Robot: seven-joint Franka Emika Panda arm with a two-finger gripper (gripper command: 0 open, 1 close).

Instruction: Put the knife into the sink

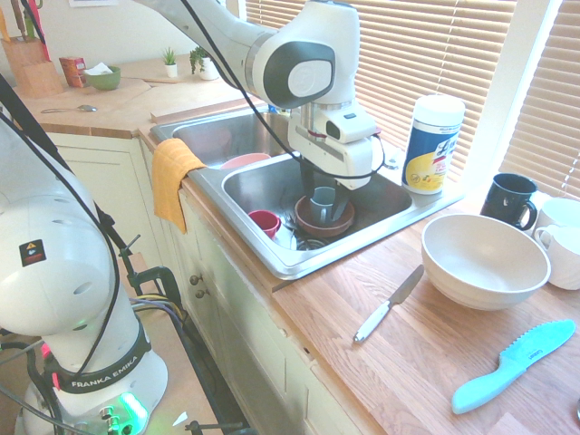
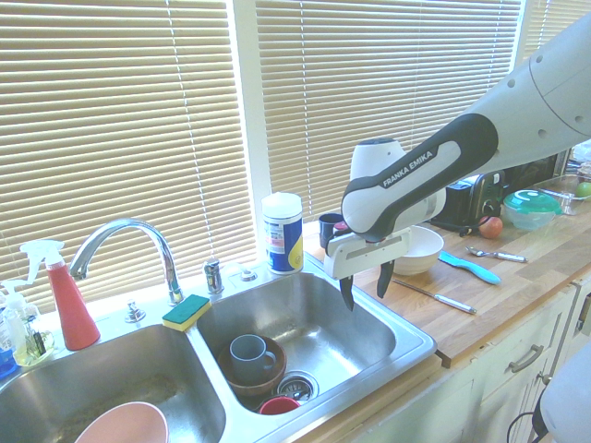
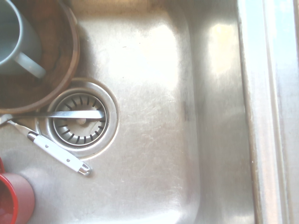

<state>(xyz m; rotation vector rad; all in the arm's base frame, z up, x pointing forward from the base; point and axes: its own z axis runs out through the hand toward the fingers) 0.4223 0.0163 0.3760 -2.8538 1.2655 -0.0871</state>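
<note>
On the wooden counter (image 1: 381, 362) nearest the first exterior camera, the knife (image 1: 388, 304) lies untouched, white handle toward seven o'clock and blade toward one o'clock, just at eight o'clock of the white bowl (image 1: 483, 261). Farther back, my gripper (image 2: 367, 284) hangs over the right basin of the sink (image 2: 406, 355), pointing straight down, fingers spread wide and holding nothing. By my reckoning, nothing of the job is done: I must cross to the counter, grasp the knife, and carry it back.
</note>
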